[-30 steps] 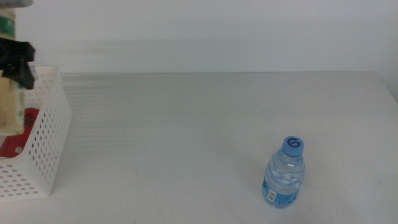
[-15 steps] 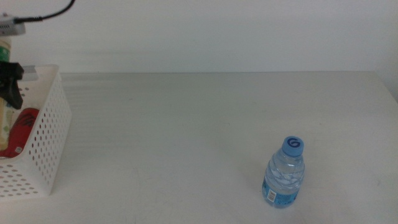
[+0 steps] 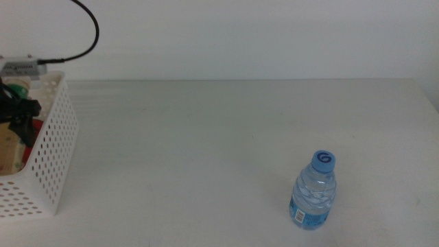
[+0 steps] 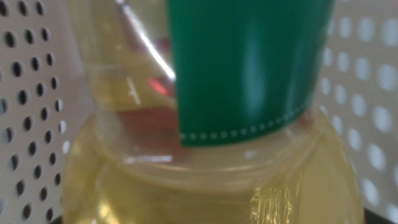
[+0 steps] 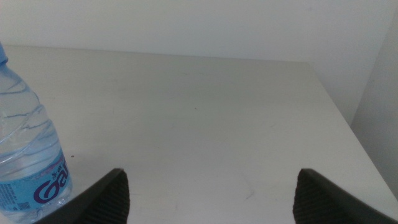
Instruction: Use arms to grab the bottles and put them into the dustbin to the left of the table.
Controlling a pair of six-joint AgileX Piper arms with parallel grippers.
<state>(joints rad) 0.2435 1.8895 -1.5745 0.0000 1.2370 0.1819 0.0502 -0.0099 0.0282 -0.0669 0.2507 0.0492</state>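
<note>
The right gripper waits low over the table with jaws spread wide and empty, the blue-capped water bottle standing upright just beside it. Far across the table from that bottle, the left gripper reaches down inside the white perforated dustbin. Only its wrist view shows the yellow-liquid bottle filling the frame, green neck band uppermost, seemingly upright; whether the jaws grip it I cannot tell.

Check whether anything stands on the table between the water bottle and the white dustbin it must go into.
Nothing visible does: the table lies bare between the water bottle and the dustbin, where the left hand is busy.
</note>
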